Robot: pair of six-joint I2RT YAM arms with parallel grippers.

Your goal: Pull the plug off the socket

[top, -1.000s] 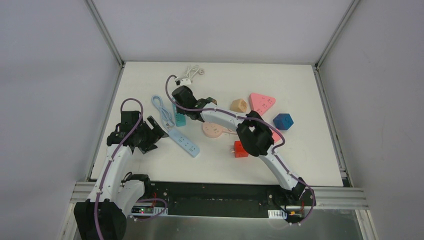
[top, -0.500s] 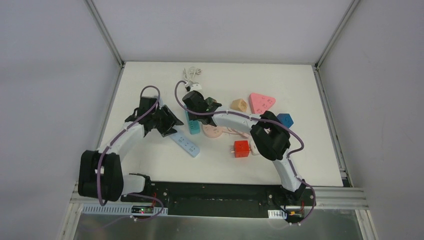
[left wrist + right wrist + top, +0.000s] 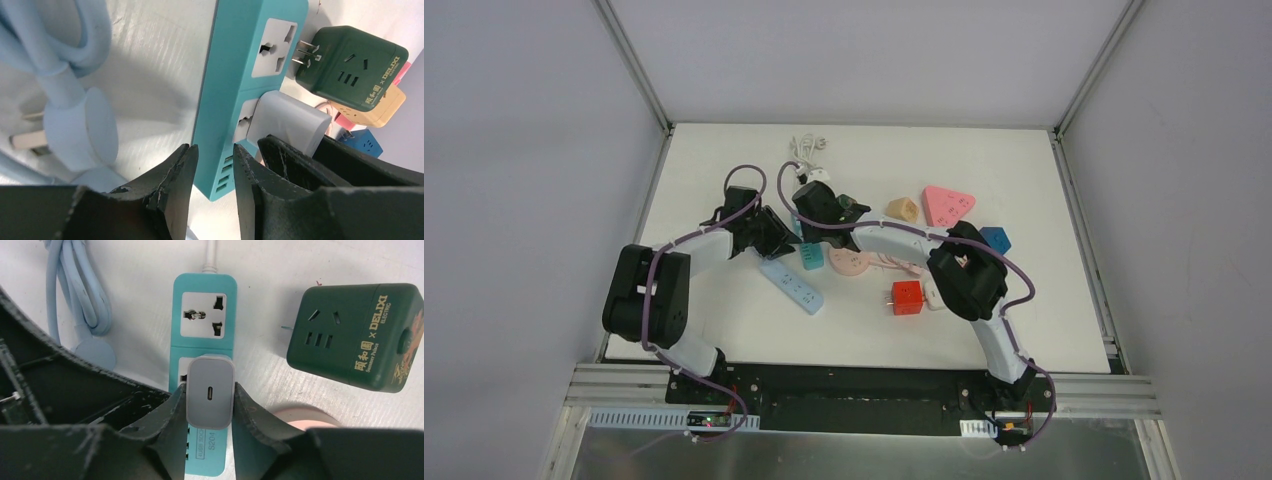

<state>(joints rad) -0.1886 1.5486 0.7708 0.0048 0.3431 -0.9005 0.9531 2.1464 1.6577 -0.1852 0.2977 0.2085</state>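
- Grey charger plug [image 3: 210,385], smooth with rounded corners, is seated in the teal power strip [image 3: 204,287], in the socket next to its USB ports.
- It is clamped on both sides by the right gripper [image 3: 209,407], between ridged black fingers.
- The strip's USB end is not yet pinched by the left gripper [image 3: 214,160].
- A matt dark-green cube adapter [image 3: 350,335] lies just beside the strip.

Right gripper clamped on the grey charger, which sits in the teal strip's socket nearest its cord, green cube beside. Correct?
No. The grey charger sits in the second socket of the teal strip; the one nearest the cord is empty, as the right wrist view shows. The right gripper is clamped on it, green cube beside.
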